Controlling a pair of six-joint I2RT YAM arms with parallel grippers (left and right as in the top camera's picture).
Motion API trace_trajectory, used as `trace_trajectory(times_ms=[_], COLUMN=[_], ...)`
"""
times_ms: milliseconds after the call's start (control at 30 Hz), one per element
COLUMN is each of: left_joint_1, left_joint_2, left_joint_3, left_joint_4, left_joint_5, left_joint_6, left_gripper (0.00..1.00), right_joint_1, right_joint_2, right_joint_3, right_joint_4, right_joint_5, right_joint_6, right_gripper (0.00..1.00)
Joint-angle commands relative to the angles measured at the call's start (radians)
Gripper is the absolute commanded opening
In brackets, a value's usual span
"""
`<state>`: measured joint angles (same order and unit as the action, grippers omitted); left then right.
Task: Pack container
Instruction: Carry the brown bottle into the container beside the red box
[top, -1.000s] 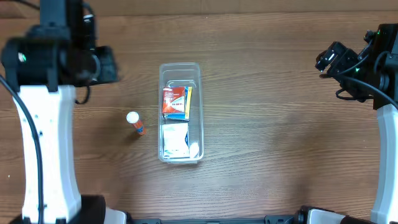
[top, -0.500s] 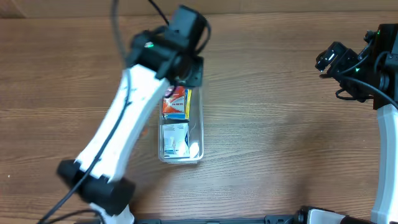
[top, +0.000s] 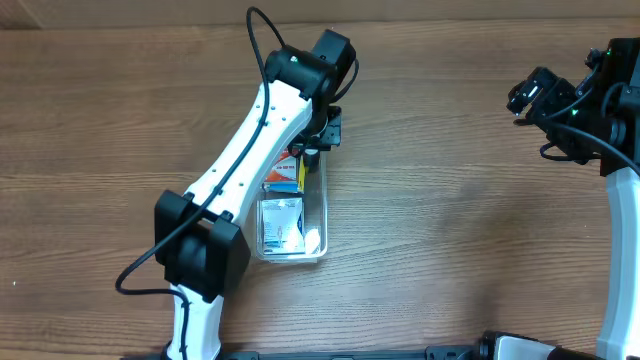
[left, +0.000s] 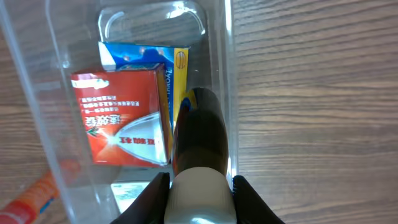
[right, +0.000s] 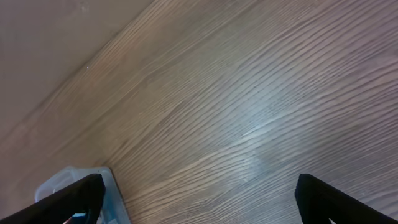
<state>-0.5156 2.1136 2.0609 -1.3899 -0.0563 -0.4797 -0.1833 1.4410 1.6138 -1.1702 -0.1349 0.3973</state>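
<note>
A brown wooden table (top: 450, 230) is filling the whole overhead view, and its grain is running from left to right. Past the far edge a thin pale strip is showing, too plain to tell what it is.

On the left, the white left arm (top: 245, 150) is reaching from the near side up toward the middle. In the left wrist view an orange tube (left: 28, 196) is lying on the wood just left of the container (top: 321, 205), outside its wall.

The container is sitting in the middle of the table, with its long side running near to far. It is clear, so the wood is showing through it. It has round corners and a rim, and light is shining on its walls.

In its far half a red packet (left: 121, 118) is lying on a blue and yellow box (left: 143, 55). In its near half a white packet (top: 283, 225) is lying flat.

The left gripper (left: 200, 180) is pinching a dark bottle (left: 199, 130) by its pale cap, with the black fingers (left: 155, 196) pressing on both sides. The bottle is inside the container, between the box and the right wall.

Far to the right, the right arm (top: 570, 110) is hanging over the table, well apart from the container. The right gripper (right: 199, 180) is spread wide and is holding nothing.
</note>
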Motion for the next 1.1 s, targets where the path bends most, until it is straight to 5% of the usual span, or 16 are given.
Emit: trace_trajectory(times_ms=[0, 367, 533, 1067], left_joint_1=[-0.005, -0.009, -0.009, 0.020], left_joint_2=[0.025, 0.062, 0.053, 0.013], left_joint_3=[-0.013, -0.032, -0.031, -0.078], left_joint_4=[0.014, 0.040, 0.050, 0.033], left_joint_5=[0.025, 0.029, 0.165, 0.099], left_joint_6=[-0.080, -0.093, -0.015, 0.092], left_gripper=[0.19, 0.26, 0.20, 0.28], right_joint_1=[-0.002, -0.002, -0.002, -0.002], right_joint_2=[-0.006, -0.006, -0.006, -0.006], right_joint_3=[0.002, 0.002, 0.002, 0.002], right_joint_4=[0.005, 0.005, 0.005, 0.005], right_joint_5=[-0.009, -0.009, -0.009, -0.009], right_joint_6=[-0.005, -0.005, -0.005, -0.005], right_gripper=[1.00, 1.00, 1.00, 1.00])
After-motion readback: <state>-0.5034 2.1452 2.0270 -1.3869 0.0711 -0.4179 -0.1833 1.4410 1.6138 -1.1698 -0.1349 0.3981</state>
